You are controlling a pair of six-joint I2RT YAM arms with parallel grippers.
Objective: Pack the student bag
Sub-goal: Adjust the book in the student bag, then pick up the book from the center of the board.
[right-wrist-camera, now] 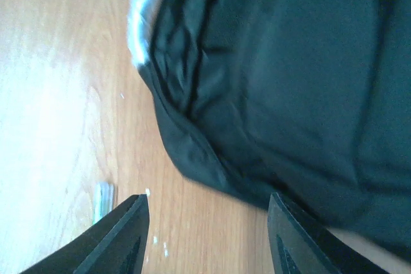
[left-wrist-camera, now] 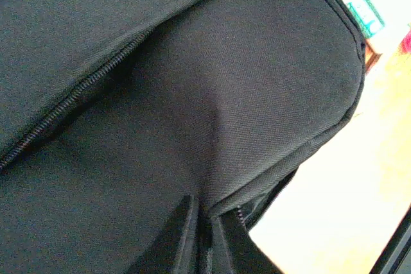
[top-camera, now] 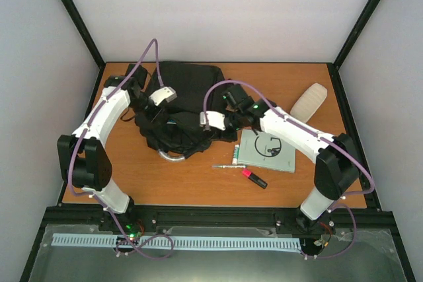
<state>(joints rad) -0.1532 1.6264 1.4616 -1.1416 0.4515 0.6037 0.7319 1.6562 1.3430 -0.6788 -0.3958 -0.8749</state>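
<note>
Overhead view of a wooden surface (top-camera: 165,186) with two robot arms bolted at its near edge. The student bag (top-camera: 188,87), a large black backpack, lies flat toward the far edge, left of centre. Its grey-silver loop handle (top-camera: 173,158) points toward the near edge.

The left arm (top-camera: 106,113) reaches in at the bag's left side. In the left wrist view its jaws are pressed together and appear to pinch a fold of black fabric at the bag's seam, with an open zipper (left-wrist-camera: 70,104) edge running just beyond. The right arm (top-camera: 291,130) comes in from the right. In the right wrist view its fingers (right-wrist-camera: 125,239) stand spread, holding nothing, and the bag's edge lies between and just beyond them.

To the right of the bag lie a pale green notebook (top-camera: 268,150), a pen (top-camera: 225,166) and a red-and-black marker (top-camera: 254,178). A pale pencil case (top-camera: 309,102) sits near the far right corner.

Nothing looks packed yet, so the step in hand is probably opening the bag further. To do it well, the left pinch should hold the fabric taut and slightly lifted. The right jaws should then close on the zipper pull itself, not on loose cloth, and draw along the zipper line. Soft fabric will bunch and slide if it is pulled sideways. No pull tab shows in these views.
</note>
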